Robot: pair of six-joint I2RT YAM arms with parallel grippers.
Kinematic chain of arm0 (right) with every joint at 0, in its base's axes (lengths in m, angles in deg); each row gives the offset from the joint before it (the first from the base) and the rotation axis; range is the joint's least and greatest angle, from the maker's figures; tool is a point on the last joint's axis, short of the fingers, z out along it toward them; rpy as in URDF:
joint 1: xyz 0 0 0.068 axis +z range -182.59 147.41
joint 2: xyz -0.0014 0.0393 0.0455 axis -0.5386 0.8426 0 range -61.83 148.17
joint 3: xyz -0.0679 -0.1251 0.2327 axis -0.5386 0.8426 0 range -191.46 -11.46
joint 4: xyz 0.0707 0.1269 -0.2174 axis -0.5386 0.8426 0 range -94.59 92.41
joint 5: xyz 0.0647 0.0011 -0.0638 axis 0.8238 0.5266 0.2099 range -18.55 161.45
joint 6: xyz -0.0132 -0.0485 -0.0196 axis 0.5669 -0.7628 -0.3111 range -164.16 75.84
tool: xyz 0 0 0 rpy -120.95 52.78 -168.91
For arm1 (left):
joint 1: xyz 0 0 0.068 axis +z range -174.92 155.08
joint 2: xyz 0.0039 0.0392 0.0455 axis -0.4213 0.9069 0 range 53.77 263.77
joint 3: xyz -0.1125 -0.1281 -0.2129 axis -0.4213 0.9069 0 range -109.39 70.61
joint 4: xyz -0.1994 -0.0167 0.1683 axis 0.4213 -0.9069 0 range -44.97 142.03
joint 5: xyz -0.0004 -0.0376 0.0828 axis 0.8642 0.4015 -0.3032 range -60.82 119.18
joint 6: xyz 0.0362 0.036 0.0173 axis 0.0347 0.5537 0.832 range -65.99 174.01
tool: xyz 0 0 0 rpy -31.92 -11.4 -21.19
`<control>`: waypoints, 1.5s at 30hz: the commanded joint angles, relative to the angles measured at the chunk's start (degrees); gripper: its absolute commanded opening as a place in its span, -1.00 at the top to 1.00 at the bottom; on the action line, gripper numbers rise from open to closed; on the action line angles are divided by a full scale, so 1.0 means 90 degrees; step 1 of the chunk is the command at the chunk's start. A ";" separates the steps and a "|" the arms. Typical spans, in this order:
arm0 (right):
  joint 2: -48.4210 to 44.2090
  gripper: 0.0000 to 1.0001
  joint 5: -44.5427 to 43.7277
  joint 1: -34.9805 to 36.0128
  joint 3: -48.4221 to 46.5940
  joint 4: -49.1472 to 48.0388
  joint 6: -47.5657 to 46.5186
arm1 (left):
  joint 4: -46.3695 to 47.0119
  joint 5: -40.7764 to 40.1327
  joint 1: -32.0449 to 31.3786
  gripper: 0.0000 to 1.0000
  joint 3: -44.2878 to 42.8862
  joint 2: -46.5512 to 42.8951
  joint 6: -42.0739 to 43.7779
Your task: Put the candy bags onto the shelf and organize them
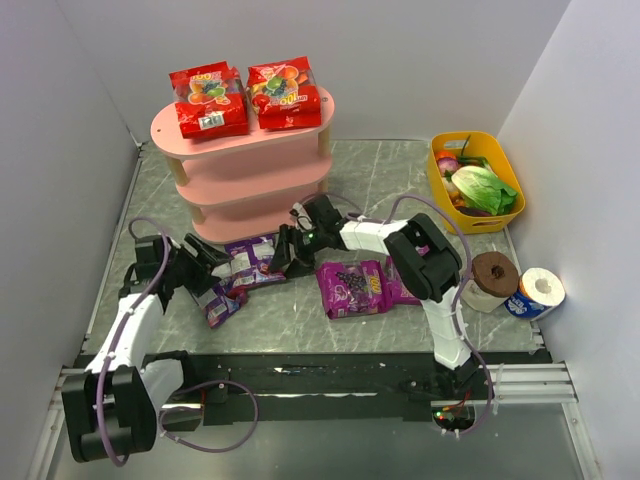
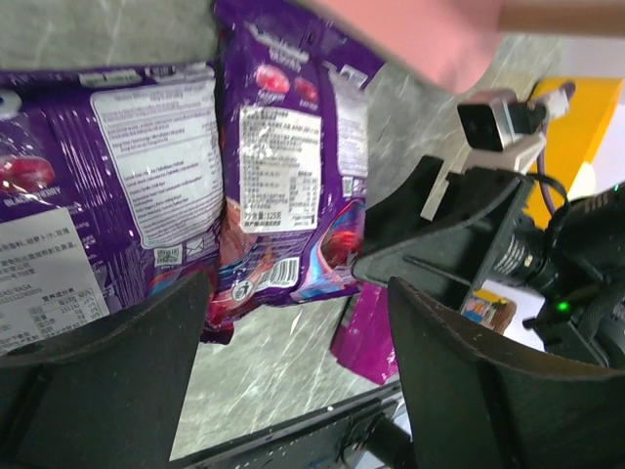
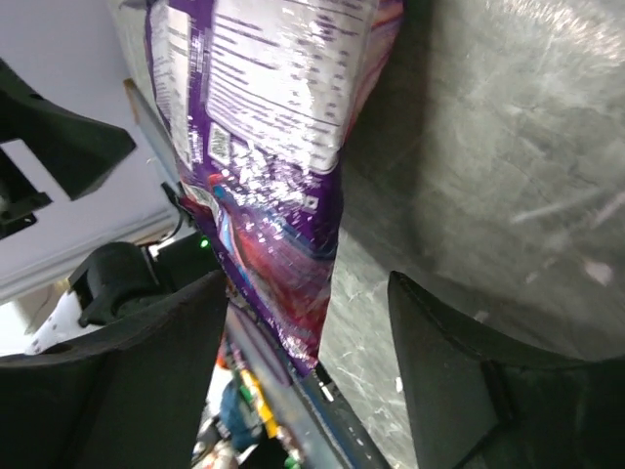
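Observation:
The pink shelf (image 1: 240,150) stands at the back left, with two stacks of red candy bags (image 1: 210,98) (image 1: 283,92) on its top tier. Two blue-violet candy bags (image 1: 250,262) (image 1: 222,300) lie on the table in front of it, back side up in the left wrist view (image 2: 98,176) (image 2: 283,166). Two magenta-purple bags (image 1: 352,287) (image 1: 400,285) lie to their right. My left gripper (image 1: 215,268) (image 2: 293,342) is open at the bags' left edge. My right gripper (image 1: 283,255) (image 3: 308,332) is open at the right edge, and a blue-violet bag's (image 3: 273,147) corner hangs between its fingers.
A yellow tub (image 1: 505,165) with green vegetables stands at the back right. A brown roll (image 1: 492,278) and a white paper roll (image 1: 540,290) stand by the right wall. White walls close in on both sides. The two grippers face each other closely.

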 commanded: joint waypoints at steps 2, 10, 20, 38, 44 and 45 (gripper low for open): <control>0.0107 -0.09 0.0627 0.0039 -0.0090 -0.0628 0.0511 | 0.0363 0.0001 -0.0182 -0.60 0.0058 0.0154 -0.0017; -0.0302 0.88 0.0627 -0.0117 0.0467 -0.0920 0.1106 | 0.0606 -0.0038 -0.0464 -0.64 0.0194 0.0417 -0.0095; -0.0596 1.00 0.1633 -0.0479 0.1473 -0.2971 0.3246 | 0.1436 -0.0116 -0.0895 -0.70 0.0614 0.0632 -0.0466; -0.1104 1.00 0.1985 -0.0694 0.1562 -0.1265 0.2018 | 0.3409 0.0039 -0.1480 -0.59 0.0673 0.1726 -0.1197; -0.1113 1.00 0.2005 -0.0743 0.1600 -0.1028 0.1821 | 0.2864 0.0216 -0.1539 -0.69 0.0585 0.1453 -0.1364; -0.1104 1.00 0.2005 -0.0752 0.1600 -0.1038 0.1840 | 0.2737 0.0197 -0.1539 -0.75 0.0566 0.1269 -0.1364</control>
